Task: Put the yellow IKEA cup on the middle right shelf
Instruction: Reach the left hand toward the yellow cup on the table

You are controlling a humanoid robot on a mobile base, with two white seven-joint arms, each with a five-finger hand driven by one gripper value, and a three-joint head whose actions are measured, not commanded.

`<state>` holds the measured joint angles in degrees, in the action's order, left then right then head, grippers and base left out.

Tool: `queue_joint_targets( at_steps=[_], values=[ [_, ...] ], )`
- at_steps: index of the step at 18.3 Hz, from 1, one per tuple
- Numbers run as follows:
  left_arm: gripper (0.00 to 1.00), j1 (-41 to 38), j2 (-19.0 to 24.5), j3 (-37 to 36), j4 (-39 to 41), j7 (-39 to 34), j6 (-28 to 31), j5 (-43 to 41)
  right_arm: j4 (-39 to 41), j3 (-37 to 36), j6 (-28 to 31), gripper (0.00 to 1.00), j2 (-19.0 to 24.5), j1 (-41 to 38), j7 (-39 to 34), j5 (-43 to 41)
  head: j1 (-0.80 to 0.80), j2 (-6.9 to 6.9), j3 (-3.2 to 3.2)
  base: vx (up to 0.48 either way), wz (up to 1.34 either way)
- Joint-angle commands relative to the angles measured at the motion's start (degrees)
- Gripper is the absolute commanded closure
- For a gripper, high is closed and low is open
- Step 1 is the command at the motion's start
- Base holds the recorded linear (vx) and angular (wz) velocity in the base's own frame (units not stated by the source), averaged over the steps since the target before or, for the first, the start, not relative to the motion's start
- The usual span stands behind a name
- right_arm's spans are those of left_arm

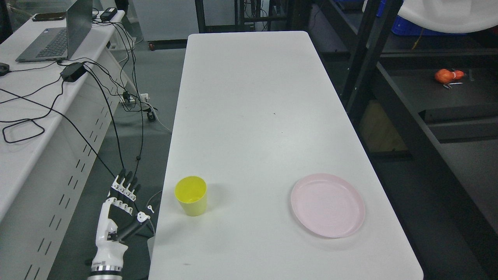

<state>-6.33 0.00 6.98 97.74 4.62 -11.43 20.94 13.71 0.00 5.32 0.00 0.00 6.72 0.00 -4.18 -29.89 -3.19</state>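
A yellow cup [191, 200] stands upright on the white table [249, 116], near its front left edge. My left hand [120, 206] hangs to the left of the table, over the floor, well short of the cup. Its fingers are spread and straight, and it holds nothing. The right arm does not show. A dark shelf rack [412, 101] stands along the table's right side.
A pink plate [328, 205] lies on the table's front right. An orange object [447, 75] sits on a shelf board at the right. A second white desk [35, 97] at the left carries a laptop [58, 35] and many black cables hanging into the gap.
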Motion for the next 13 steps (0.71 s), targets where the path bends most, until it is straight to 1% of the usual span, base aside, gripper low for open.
queue_joint_targets(
  at_steps=[1, 5, 7, 9, 11, 13],
  values=[
    [0.01, -0.3, 1.2, -4.3, -0.1, 0.0, -0.2, 0.9, 0.0, 1.0, 0.0, 0.01, -1.0, -0.8, 0.0, -1.4, 0.0, 0.0, 0.0, 0.0, 0.0],
    [0.01, -0.3, 1.1, -4.4, -0.4, 0.0, -0.1, 1.0, 0.0, 1.0, 0.0, 0.01, -1.0, -0.8, 0.0, -1.4, 0.0, 0.0, 0.0, 0.0, 0.0],
    [0.01, 0.0, 1.0, -5.6, -0.9, 0.0, -0.1, 1.4, 0.0, 1.0, 0.0, 0.01, -1.0, -0.8, 0.0, -1.4, 0.0, 0.0, 0.0, 0.0, 0.0],
    [0.01, 1.1, 1.0, -6.1, -1.8, 0.0, 0.3, 1.7, 0.0, 1.0, 0.0, 0.01, -1.0, -0.8, 0.0, -1.4, 0.0, 0.0, 0.0, 0.0, 0.0],
    [0.01, 3.7, 1.0, -5.6, -5.0, -0.1, 0.6, 1.7, 0.0, 1.0, 0.0, 0.01, -1.0, -0.8, 0.0, -1.4, 0.0, 0.0, 0.0, 0.0, 0.0],
    [0.01, 5.2, 1.0, -5.1, -6.3, -0.1, 2.0, 1.7, 0.0, 1.0, 0.0, 0.01, -1.0, -0.8, 0.0, -1.4, 0.0, 0.0, 0.0, 0.0, 0.0]
  ],
)
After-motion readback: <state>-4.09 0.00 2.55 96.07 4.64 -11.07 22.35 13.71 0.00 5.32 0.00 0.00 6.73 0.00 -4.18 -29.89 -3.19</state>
